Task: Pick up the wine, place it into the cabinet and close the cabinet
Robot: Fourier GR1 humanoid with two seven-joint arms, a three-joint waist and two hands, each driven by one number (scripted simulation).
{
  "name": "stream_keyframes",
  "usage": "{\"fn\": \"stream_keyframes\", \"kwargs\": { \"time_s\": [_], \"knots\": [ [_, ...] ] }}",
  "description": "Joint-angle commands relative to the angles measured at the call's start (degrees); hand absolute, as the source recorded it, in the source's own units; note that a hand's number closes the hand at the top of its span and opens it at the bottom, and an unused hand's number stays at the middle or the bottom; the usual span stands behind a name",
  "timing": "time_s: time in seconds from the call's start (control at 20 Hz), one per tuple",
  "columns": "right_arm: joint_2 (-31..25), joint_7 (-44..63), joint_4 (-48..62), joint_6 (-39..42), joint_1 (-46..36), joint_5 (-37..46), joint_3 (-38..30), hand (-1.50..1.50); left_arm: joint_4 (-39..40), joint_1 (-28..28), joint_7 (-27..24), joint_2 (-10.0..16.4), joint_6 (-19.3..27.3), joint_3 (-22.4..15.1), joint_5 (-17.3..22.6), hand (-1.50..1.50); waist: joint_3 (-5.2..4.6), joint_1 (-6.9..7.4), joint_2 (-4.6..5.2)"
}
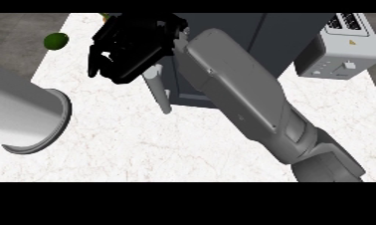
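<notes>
The right hand [131,45] is hovering beside the cabinet [294,32] handle [160,94]; whether it is clasping anything, I cannot tell. A toaster [339,50] and a round green thing [55,41] are sitting on the counter [147,142].

Bright, even light across the pale marble counter [147,144].

The cabinet [286,35] is standing far centre, with the toaster [334,52] sitting just right of it. A bar handle [160,94] is jutting at the cabinet's left side. A fruit [56,41] is lying far left on the counter [147,144]. I am holding my right hand [132,45] left of the cabinet. A white cylinder [29,114] is standing near left.
</notes>
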Motion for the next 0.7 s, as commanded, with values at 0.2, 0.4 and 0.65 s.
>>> {"fn": "stream_keyframes", "kwargs": {
  "time_s": [0.2, 0.4, 0.65],
  "knots": [
    [-2.6, -5.7, 9.0, 0.8, -0.2, 1.4, -4.8, 1.5, 1.9, -0.4, 0.4, 0.0, -2.9, 5.3, 1.3, -1.5, 0.3, -0.31, 0.77],
    [-7.3, -8.9, 9.2, -1.9, -0.6, 4.3, -6.2, 1.5, 2.5, -1.8, 0.4, -2.1, -1.3, 4.6, -0.8, -1.5, 0.2, -1.03, 1.16],
    [-9.0, -12.7, 8.2, -5.9, 0.4, 6.3, -7.7, 1.5, 0.1, -1.1, 1.4, -2.7, -0.5, 4.3, -1.6, -1.5, 0.25, -1.44, 1.14]
  ]
}}
